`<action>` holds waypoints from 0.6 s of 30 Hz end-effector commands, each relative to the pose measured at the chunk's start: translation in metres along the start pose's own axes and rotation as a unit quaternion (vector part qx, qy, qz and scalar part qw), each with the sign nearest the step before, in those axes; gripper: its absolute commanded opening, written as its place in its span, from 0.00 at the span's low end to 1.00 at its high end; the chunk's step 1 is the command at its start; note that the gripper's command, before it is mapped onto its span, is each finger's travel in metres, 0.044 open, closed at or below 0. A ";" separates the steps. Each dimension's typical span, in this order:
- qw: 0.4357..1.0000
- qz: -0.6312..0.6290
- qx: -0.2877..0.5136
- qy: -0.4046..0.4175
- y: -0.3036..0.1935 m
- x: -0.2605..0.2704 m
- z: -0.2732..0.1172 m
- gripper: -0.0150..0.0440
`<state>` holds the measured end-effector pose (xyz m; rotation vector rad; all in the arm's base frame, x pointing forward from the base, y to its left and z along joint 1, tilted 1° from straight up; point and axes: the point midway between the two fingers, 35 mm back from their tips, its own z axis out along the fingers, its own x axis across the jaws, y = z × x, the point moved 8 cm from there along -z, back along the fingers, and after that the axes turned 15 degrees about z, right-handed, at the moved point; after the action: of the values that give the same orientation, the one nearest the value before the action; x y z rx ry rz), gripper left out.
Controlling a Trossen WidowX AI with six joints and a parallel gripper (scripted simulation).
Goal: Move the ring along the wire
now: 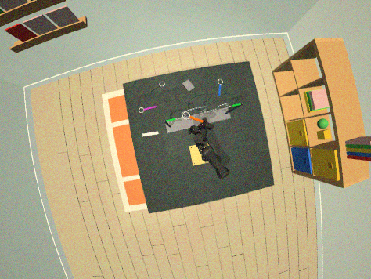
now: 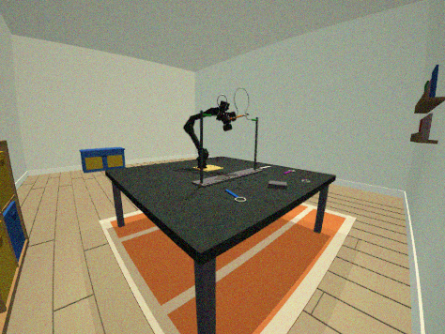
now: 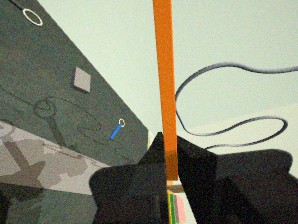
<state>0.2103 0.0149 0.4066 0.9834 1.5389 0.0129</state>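
My gripper (image 1: 203,121) (image 2: 233,117) (image 3: 163,135) is shut on the orange handle (image 1: 196,118) (image 2: 239,115) (image 3: 166,75), high above the table. The pale ring (image 1: 185,115) is at the handle's far end, beside the inner end of the left green part (image 1: 171,120) in the top view; it is out of the wrist view. Whether the wire runs through it is too small to tell. The grey wire (image 3: 227,64) curves right of the handle in the wrist view. The other green part (image 1: 236,105) (image 2: 207,114) is at the other post (image 2: 201,150).
The ring-side post (image 2: 256,145) and the other post stand on a grey base (image 2: 230,176). On the dark table (image 1: 246,157) lie a blue-handled ring (image 1: 219,89) (image 2: 231,192), a magenta-handled ring (image 1: 149,107), a grey block (image 1: 189,85) (image 2: 277,184) and a white strip (image 1: 150,134).
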 end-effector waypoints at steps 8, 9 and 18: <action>0.991 0.106 -0.034 0.070 -0.014 0.030 0.014 0.00; 0.990 0.117 -0.035 0.076 -0.014 0.033 0.015 0.00; 0.968 0.216 -0.035 0.127 -0.015 0.062 0.014 0.00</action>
<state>0.2196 0.0282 0.3531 1.2374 1.5167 0.4568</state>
